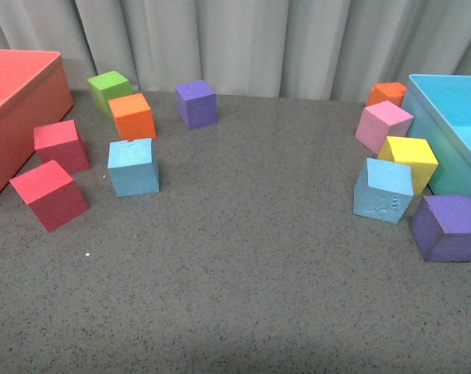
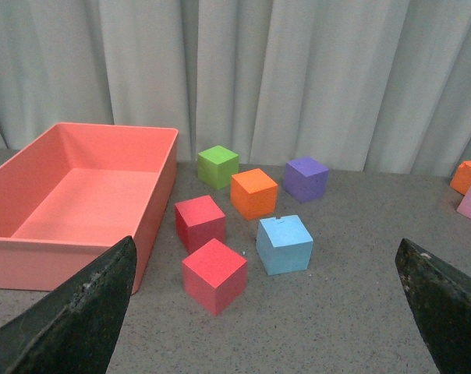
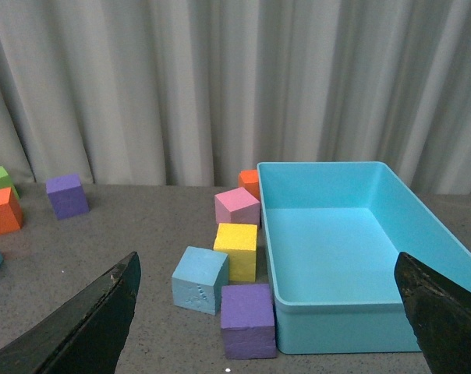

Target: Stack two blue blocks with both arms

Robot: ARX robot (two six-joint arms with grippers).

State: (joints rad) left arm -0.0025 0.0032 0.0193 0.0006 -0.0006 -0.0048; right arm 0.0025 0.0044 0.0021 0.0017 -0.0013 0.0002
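Front view: neither arm shows, and by my judgement the task has not begun. One light sky-blue matte cube (image 1: 133,167) sits on the grey speckled tabletop (image 1: 251,265) towards the left, just in front of an orange cube (image 1: 132,115) and beside two red cubes. The second sky-blue cube (image 1: 384,190), with a small embossed mark on its near face, sits well apart on the right, close to a yellow cube (image 1: 408,161) and a purple cube (image 1: 448,227) by the large turquoise plastic bin (image 1: 442,136). Neither blue block is lifted or stacked, so both the picking and the stacking are left.

Left wrist view: the left gripper (image 2: 265,257) is spread wide with nothing in it, its black fingers (image 2: 72,312) framing the scene. It hangs above the table and back from the left blue cube (image 2: 284,244), which lies roughly centred ahead of it, near the coral-red tray (image 2: 154,195).

Right wrist view: the right gripper (image 3: 267,257) is likewise splayed and empty, raised and looking towards the marked blue cube (image 3: 200,278), which lies somewhat off its centre line.
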